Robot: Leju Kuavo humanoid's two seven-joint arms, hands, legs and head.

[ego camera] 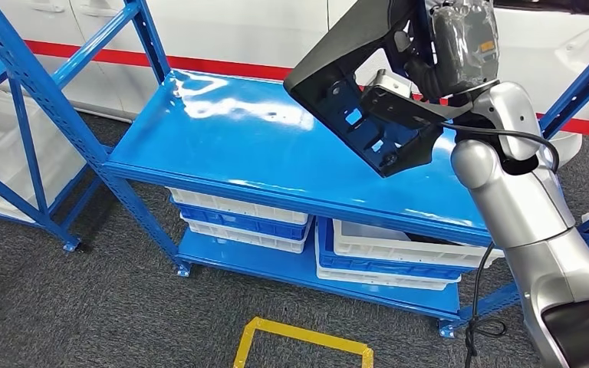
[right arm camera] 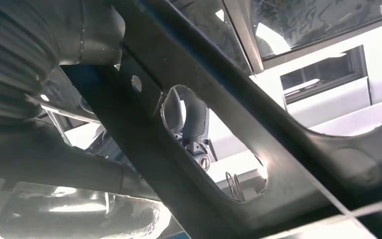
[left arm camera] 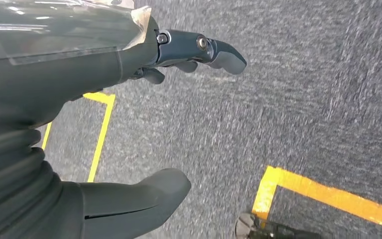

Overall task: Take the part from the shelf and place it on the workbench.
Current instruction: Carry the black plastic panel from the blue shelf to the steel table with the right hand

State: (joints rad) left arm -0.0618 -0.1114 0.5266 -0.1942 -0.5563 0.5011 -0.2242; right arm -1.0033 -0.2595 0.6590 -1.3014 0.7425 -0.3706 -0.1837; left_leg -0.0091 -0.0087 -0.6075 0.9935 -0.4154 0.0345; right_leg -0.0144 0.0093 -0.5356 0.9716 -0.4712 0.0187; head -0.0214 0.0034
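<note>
Nearest you in the head view: grey carpet floor with a yellow tape square outline just in front of the blue metal shelf rack.

Your left hand hangs over that carpet in the left wrist view, fingers extended and apart from the thick grey thumb, holding nothing. Yellow tape lines run on the floor beneath it.

Your silver right arm comes up from the lower right, a black cable hanging beside it. Your right hand grips the black moulded plastic part with cut-out holes, fingers closed around it. The part is held tilted, lifted clear above the rack's glossy blue top shelf, toward its right end, not touching it. In the right wrist view you see the same part close up, a dark finger showing through one of its openings.

Below the top shelf, the rack's lower level holds stacked white and blue plastic crates on the left and another stack on the right.

Left of the rack stands a second blue rack frame.

Farthest back, a white panel with a red stripe runs behind the rack.
</note>
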